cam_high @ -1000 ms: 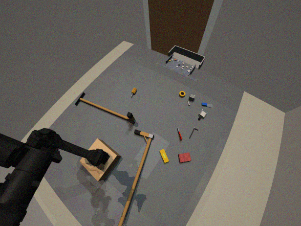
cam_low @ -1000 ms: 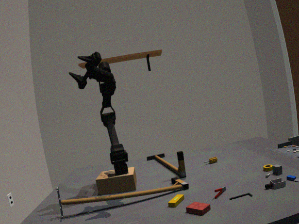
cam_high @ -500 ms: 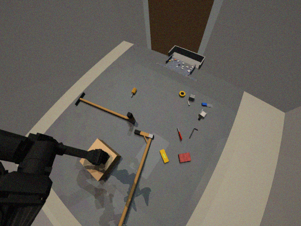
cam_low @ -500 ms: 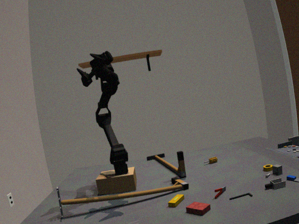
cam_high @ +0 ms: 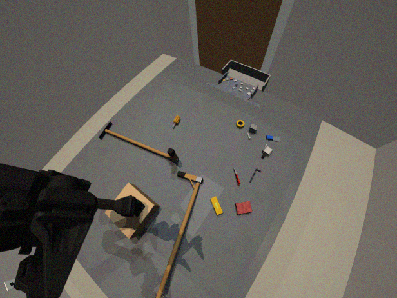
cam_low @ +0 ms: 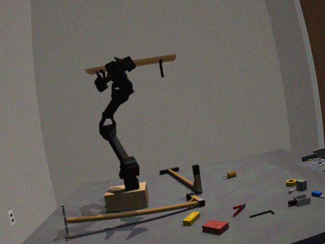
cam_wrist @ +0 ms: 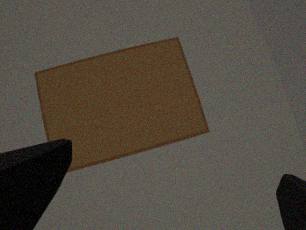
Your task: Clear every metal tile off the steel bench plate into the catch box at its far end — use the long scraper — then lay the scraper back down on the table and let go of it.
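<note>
The long scraper (cam_high: pixel 183 227) (cam_low: pixel 132 212) lies on the table beside the arm's base. Its cross grip (cam_high: pixel 191 177) (cam_low: pixel 196 198) is at the end nearer the middle of the table. Its upright steel blade (cam_low: pixel 65 220) is at the other end. Small metal tiles (cam_high: pixel 242 83) (cam_low: pixel 314 164) lie scattered on the steel bench plate (cam_high: pixel 240 94) at the far end of the table. The catch box (cam_high: pixel 248 71) (cam_low: pixel 319 151) stands behind them. My gripper (cam_wrist: pixel 177 162) is open and empty, raised high above the base, well away from the scraper. In the top and exterior views the arm partly hides its fingers.
A second wooden-handled tool (cam_high: pixel 138 144) (cam_low: pixel 182 179) with a black head lies farther back. A yellow box (cam_high: pixel 216 206) (cam_low: pixel 191 218), red block (cam_high: pixel 243 208) (cam_low: pixel 215 227), red-handled tool (cam_high: pixel 237 177) and yellow ring (cam_high: pixel 240 124) lie about. A wooden plank (cam_low: pixel 155 60) shows behind the arm.
</note>
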Robot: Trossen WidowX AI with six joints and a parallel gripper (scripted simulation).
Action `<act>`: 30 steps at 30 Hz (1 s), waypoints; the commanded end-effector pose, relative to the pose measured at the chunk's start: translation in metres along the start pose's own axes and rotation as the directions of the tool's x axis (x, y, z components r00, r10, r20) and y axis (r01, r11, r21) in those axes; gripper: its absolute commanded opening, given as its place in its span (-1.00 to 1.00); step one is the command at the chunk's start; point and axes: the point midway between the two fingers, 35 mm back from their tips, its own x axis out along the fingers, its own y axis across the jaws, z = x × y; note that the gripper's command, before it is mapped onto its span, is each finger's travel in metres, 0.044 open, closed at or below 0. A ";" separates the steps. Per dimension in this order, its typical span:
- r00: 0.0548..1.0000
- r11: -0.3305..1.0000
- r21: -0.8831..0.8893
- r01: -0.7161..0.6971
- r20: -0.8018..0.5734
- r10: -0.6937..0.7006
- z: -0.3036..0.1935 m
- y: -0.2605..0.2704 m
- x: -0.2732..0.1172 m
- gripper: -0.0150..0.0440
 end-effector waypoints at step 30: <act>0.824 0.862 0.062 -0.504 -0.265 0.501 -0.043 0.095 -0.066 1.00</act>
